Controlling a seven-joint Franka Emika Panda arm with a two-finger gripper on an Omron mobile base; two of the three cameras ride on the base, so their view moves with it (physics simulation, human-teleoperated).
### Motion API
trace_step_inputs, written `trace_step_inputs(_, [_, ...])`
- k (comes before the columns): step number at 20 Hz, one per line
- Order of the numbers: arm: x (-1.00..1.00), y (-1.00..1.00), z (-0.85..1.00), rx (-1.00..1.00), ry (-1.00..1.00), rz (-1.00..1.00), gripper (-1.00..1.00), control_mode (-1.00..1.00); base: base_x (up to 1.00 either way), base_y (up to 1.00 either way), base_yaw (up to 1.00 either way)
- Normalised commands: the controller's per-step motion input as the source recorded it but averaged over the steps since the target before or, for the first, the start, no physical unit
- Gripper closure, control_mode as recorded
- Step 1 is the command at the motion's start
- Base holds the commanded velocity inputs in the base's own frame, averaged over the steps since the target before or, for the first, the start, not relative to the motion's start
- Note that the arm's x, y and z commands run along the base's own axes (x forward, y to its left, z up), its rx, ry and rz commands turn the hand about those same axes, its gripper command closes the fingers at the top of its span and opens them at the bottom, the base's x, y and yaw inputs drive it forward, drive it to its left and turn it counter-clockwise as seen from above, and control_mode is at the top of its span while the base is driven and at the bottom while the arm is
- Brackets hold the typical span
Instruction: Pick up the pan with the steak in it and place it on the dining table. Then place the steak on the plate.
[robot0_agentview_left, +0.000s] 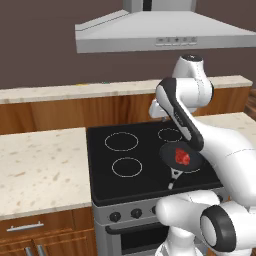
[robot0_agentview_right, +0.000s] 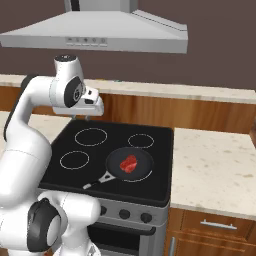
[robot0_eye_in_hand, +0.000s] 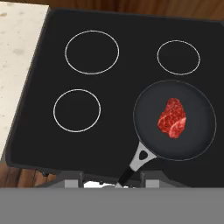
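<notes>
Pan (robot0_eye_in_hand: 175, 120) holds steak (robot0_eye_in_hand: 172, 118) on stovetop (robot0_eye_in_hand: 109, 83).

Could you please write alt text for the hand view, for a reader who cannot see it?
A small black pan holding a red steak sits on the front right burner of a black stovetop, seen from above, its handle pointing toward the front edge. Three empty burner rings are marked beside it, and a beige counter borders the stovetop's left.

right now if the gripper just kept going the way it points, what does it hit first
Probably the black stovetop. The gripper points down over it, beside the pan, though depth is hard to judge.
</notes>
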Motion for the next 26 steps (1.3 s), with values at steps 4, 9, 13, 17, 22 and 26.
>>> trace_step_inputs(4, [-0.11, 0.00, -0.05, 0.00, 0.00, 0.00, -1.00, -1.00, 0.00, 0.00, 0.00])
trace_step_inputs(9, [-0.51, -0.01, -0.24, 0.00, 0.00, -0.04, -1.00, -1.00, 0.00, 0.00, 0.00])
trace_step_inputs(13, [-0.61, -0.02, -0.37, -0.01, 0.01, -0.05, -1.00, -1.00, 0.00, 0.00, 0.00])
trace_step_inputs(17, [-0.35, -0.06, -0.56, -0.01, 0.10, -0.07, -1.00, -1.00, 0.00, 0.00, 0.00])
trace_step_inputs(22, [-0.08, -0.22, -0.53, -0.01, 0.01, -0.05, -1.00, -1.00, 0.00, 0.00, 0.00])
trace_step_inputs(26, [0.00, -0.26, -0.57, -0.01, 0.00, -0.05, -1.00, -1.00, 0.00, 0.00, 0.00])
